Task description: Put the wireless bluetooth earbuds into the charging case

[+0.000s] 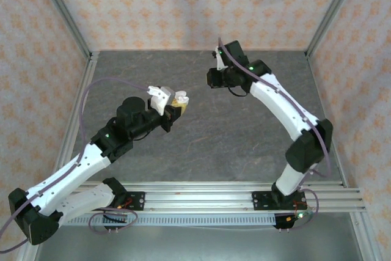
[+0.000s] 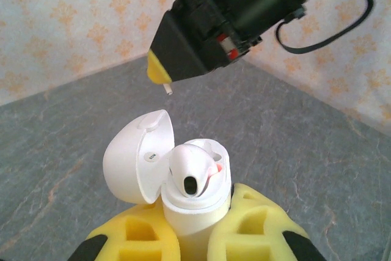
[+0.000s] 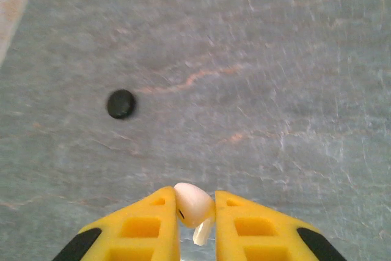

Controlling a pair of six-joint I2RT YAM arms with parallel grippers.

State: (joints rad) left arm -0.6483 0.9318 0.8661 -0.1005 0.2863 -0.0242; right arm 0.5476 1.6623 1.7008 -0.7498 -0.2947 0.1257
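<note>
While pinched, glossy white earbud [image 3: 192, 203], rounded case [image 2: 190, 215]

Table's [image 1: 244, 145] a grey stone-look slab with faint veins. One small round black thing [image 3: 121, 103] sits on it, can't tell what.

i could read nothing; the tiny print [image 2: 150, 156] inside the lid [image 2: 128, 151] of the charging case [image 2: 194, 218] was too blurred.

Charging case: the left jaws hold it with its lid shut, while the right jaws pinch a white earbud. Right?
No: the left wrist view shows the charging case with its lid open. The left jaws hold it; the right jaws pinch a white earbud.
</note>
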